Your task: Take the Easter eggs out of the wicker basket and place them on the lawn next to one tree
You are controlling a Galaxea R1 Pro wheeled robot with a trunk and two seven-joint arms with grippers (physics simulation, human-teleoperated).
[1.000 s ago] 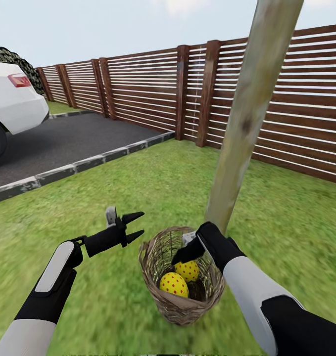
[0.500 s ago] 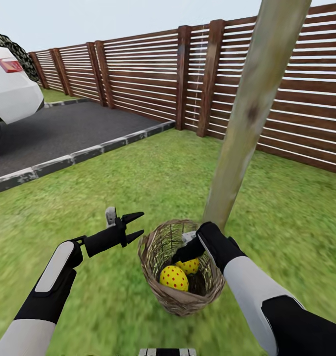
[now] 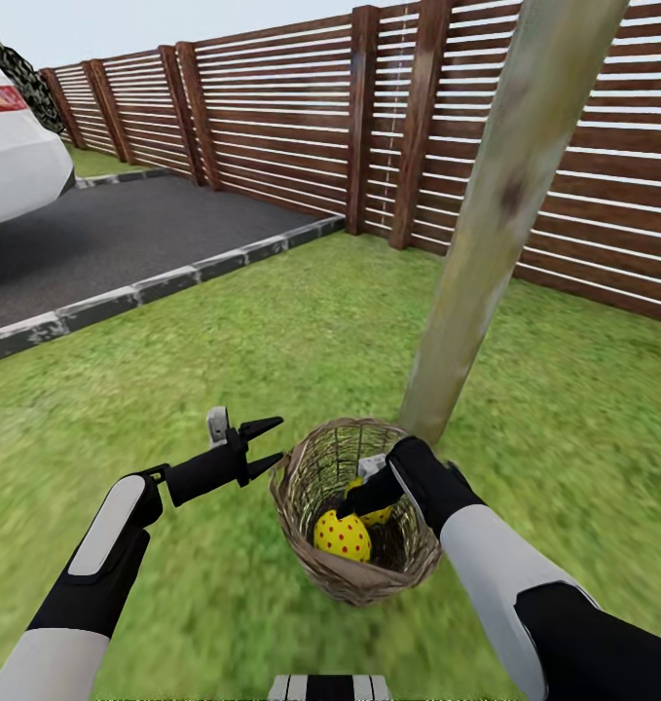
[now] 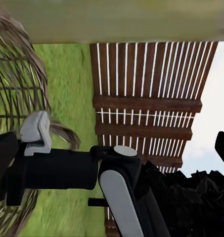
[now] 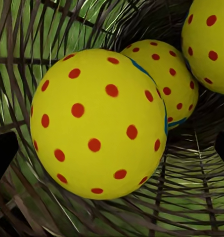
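Three glossy dotted eggs (image 5: 99, 123) fill the woven wicker basket (image 3: 315, 560); right end effector (image 3: 361, 502) inside, grip unclear; left end effector (image 3: 264, 445) released. View tilted downward since.

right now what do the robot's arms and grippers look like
Both arms have white upper shells and black wrist sections. The left forearm carries a light grey oval panel. The left gripper has black pointed fingers and a small grey block. The right gripper is black too.

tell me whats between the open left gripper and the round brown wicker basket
Only a bare strip of green lawn separates the left gripper from the round brown wicker basket, per the head view.
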